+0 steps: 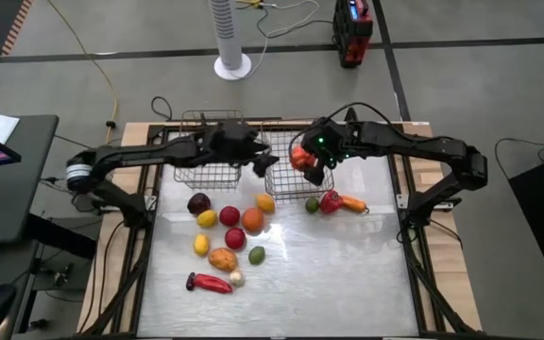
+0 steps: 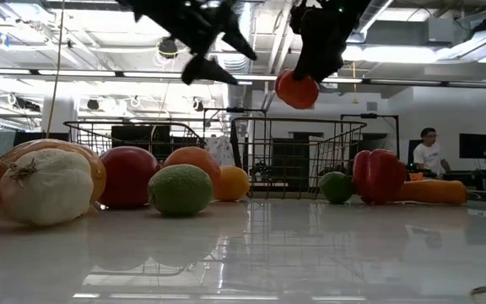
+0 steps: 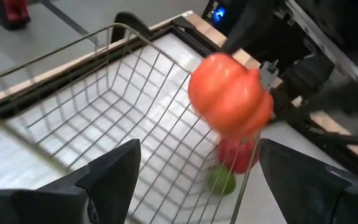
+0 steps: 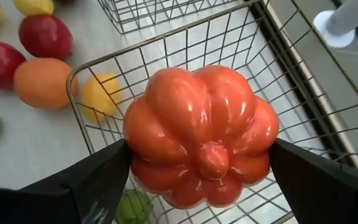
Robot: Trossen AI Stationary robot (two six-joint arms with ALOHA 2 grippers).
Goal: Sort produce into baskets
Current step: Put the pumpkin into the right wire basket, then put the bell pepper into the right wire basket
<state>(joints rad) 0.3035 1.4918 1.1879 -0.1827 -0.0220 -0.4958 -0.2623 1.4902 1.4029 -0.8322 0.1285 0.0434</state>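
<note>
Closest to the low camera, on the white table (image 1: 348, 274), lies a pile of toy food: a white garlic (image 2: 45, 187), a red round fruit (image 2: 129, 176), a green lime (image 2: 180, 189) and an orange (image 2: 194, 162). They sit on the near side of the two wire baskets, and none of them touch the baskets.

Just past the pile stand the left basket (image 1: 206, 175) and the right basket (image 4: 166, 56), side by side. Beside the right basket, on the table, are a small green fruit (image 1: 312, 204), a red pepper (image 1: 331, 201) and a carrot (image 1: 352, 202).

Up above the right basket hangs the right gripper (image 4: 197, 171). Its two fingers squeeze a big orange-red tomato (image 4: 201, 134) from both sides. The tomato is off the table, up in the air. From the right wrist view, the mesh floor of the right basket shows right behind the tomato, so the basket looks to be straight under it. I think the next move is for the left gripper to come over and take the tomato from the right one. It hangs near the basket's front rim, so it could bump the wire if it drifts toward the pile.

Over the left basket, close to where the two baskets meet, is the left gripper (image 3: 194, 180). Its fingers are spread wide and hold nothing. It looks across at the tomato. Both arms have this job.
</note>
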